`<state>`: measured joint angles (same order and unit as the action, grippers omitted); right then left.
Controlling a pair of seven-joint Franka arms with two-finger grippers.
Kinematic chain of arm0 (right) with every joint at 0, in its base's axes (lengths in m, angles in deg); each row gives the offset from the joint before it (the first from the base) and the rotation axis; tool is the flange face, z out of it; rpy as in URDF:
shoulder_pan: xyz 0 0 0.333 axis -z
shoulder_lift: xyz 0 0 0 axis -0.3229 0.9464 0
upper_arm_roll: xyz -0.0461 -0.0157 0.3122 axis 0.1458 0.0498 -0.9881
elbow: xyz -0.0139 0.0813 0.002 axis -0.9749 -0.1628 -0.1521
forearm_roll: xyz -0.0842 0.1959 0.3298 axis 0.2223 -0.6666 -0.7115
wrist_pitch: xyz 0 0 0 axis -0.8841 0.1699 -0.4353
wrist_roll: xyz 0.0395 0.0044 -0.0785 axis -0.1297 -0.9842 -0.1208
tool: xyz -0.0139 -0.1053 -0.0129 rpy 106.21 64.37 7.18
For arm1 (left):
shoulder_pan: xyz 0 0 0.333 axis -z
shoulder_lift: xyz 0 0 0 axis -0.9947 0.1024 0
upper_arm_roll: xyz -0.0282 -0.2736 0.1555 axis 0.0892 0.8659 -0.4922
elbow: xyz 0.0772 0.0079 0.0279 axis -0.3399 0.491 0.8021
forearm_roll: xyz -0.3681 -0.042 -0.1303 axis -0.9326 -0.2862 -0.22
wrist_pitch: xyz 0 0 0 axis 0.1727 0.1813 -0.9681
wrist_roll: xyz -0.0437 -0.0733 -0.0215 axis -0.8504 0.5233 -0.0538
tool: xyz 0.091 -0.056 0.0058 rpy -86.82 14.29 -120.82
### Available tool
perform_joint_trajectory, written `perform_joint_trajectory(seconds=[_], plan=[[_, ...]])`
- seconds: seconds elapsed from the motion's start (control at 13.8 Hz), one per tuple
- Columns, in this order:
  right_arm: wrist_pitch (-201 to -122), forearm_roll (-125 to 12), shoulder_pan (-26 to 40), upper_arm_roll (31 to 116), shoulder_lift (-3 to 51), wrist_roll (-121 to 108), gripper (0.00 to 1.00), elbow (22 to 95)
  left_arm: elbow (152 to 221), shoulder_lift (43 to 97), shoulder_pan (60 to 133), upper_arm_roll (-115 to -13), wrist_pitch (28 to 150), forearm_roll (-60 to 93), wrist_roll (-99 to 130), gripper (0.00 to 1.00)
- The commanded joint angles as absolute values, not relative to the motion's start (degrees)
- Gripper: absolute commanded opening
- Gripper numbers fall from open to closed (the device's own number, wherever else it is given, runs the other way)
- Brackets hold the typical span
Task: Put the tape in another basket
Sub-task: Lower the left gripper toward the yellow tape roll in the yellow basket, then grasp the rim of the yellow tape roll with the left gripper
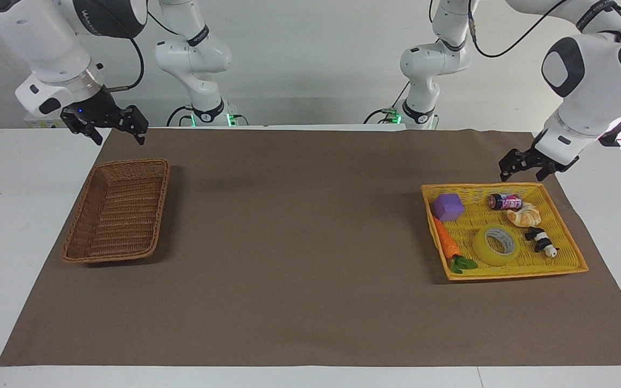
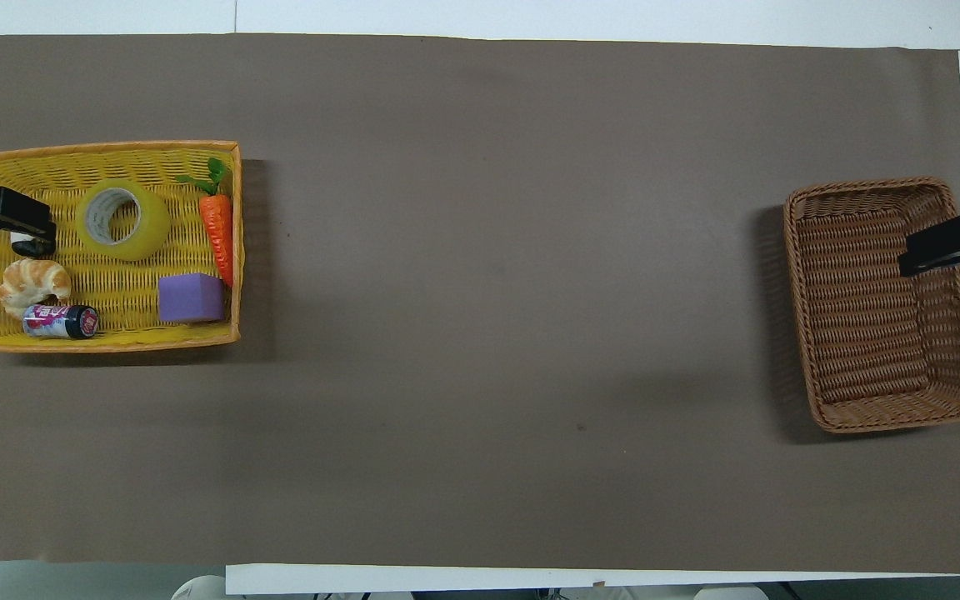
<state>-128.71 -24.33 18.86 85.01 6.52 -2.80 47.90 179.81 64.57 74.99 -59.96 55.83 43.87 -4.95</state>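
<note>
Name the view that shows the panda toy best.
The facing view: the panda toy lies fully visible in the yellow tray, beside the tape. In the overhead view the left gripper covers most of it; only a white and a black bit show.
</note>
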Motion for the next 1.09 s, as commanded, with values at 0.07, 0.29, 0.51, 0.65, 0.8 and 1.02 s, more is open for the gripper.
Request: perform_joint_trajectory(seconds=[0.07,0.29,0.51,0.65,0.8,1.02], plan=[[-128.9,-23.5,19.5,84.5,5.3,-4.0,1.00,49.4,182.5,71.0,73.4,-59.7,68.4,43.5,-4.8,0.77],[-128.9,-23.5,19.5,84.5,5.3,-4.0,1.00,49.4,182.4,73.9,73.7,-59.7,72.7,43.5,-4.8,0.68],[-128.9,-23.5,19.5,84.5,5.3,-4.0,1.00,49.4,180.3,77.9,73.1,-59.7,73.8,43.7,-5.1,0.59],[-128.8,-23.5,19.5,84.5,5.3,-4.0,1.00,49.4,179.4,79.1,73.4,-59.7,73.4,43.8,-5.1,0.59],[-128.8,-23.5,19.5,84.5,5.3,-4.0,1.00,49.4,179.3,80.5,73.1,-59.7,74.0,45.8,-5.1,0.59],[-128.9,-23.5,19.5,84.5,5.3,-4.0,1.00,49.4,179.3,81.8,73.2,-59.7,75.0,45.9,-4.9,0.59]])
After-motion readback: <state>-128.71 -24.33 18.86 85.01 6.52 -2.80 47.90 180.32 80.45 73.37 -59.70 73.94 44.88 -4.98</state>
